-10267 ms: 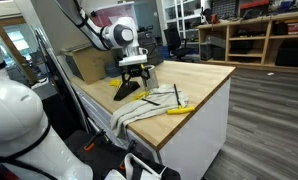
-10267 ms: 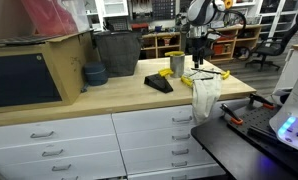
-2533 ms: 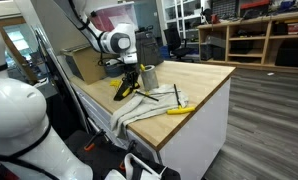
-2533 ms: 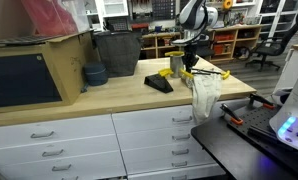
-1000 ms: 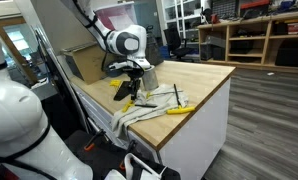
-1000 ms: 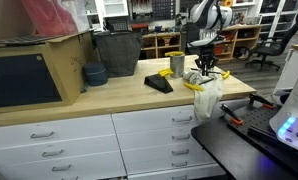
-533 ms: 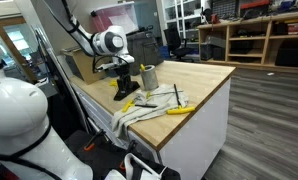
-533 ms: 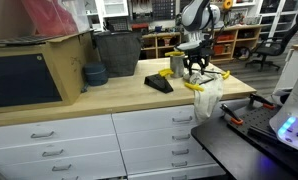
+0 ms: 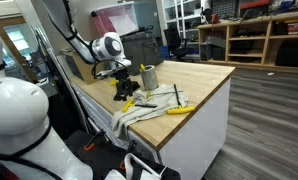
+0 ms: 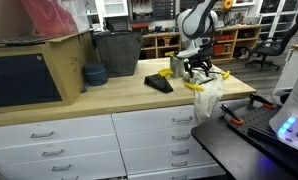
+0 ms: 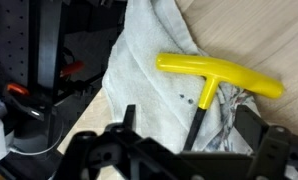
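My gripper (image 11: 189, 128) is open, its jaws wide apart, and hangs over a grey cloth (image 11: 154, 70) on the wooden countertop. A yellow T-handle tool (image 11: 221, 72) lies on the cloth, and its black shaft runs down between my fingers without being gripped. In both exterior views the gripper (image 9: 125, 86) (image 10: 196, 67) sits low over the near end of the cloth (image 9: 154, 105) (image 10: 206, 95), which drapes over the counter edge. A second yellow-handled tool (image 9: 177, 109) lies on the cloth further out.
A metal cup (image 9: 148, 77) stands just behind the gripper. A black wedge-shaped object (image 10: 159, 84), a blue bowl (image 10: 94, 74), a dark bin (image 10: 116, 52) and a cardboard box (image 10: 29, 75) sit along the countertop (image 9: 204, 75). Drawers are below, and a white robot body stands in the foreground (image 9: 19, 130).
The arm has swung back along the counter and the gripper has shifted a little across the cloth toward the black wedge. The jaws stay open and the nearer yellow tool has moved toward the counter's near edge.
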